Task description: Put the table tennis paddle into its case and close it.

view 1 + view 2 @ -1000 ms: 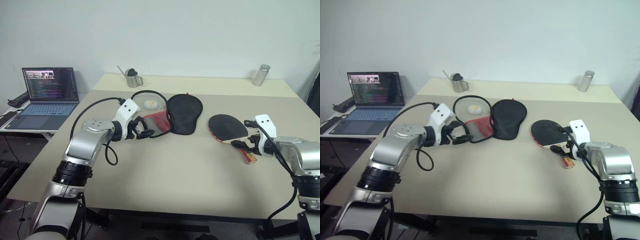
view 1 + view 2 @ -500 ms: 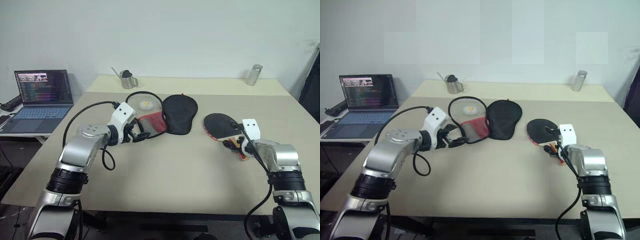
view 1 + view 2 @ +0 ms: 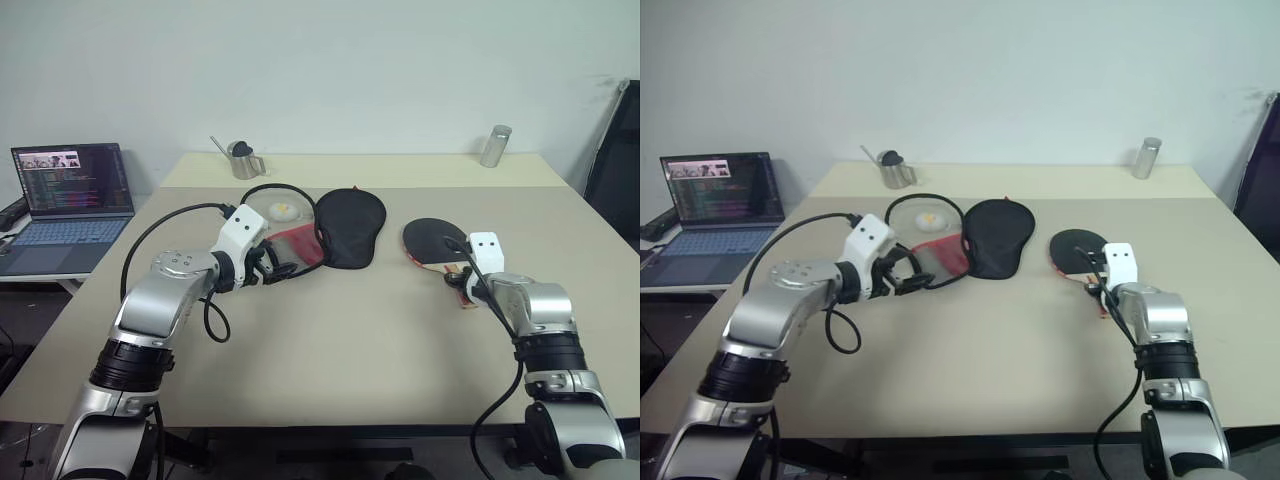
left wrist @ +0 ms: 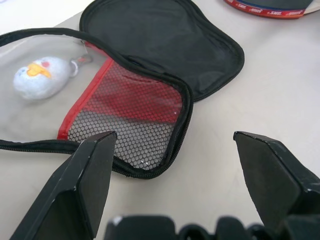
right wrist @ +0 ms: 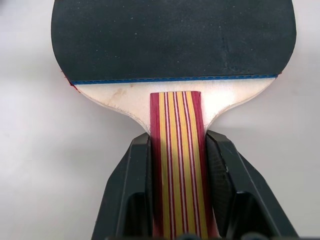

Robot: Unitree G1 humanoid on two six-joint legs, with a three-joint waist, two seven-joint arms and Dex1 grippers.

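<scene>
One gripper, the right gripper (image 5: 177,150), formerly spread, now pinches the table tennis paddle (image 5: 172,50) handle.

In the right wrist view, the far part of the table tennis paddle (image 5: 172,40) is cut off by the picture's edge, and the lower end of its handle is hidden between the fingers (image 5: 131,190) of the right tool (image 5: 177,187). In the left wrist view, the case (image 4: 160,60) is cut off along the picture's edge, as is the paddle's red rim. In the head views, the near end of the case is hidden behind the left tool (image 3: 280,268). The laptop (image 3: 62,200) is cut at the picture's edge, and its screen text is too small to be read. The vessel (image 3: 241,160) at the counter's (image 3: 350,350) far side is perhaps a small metal pitcher; it is too small to be told surely.
</scene>
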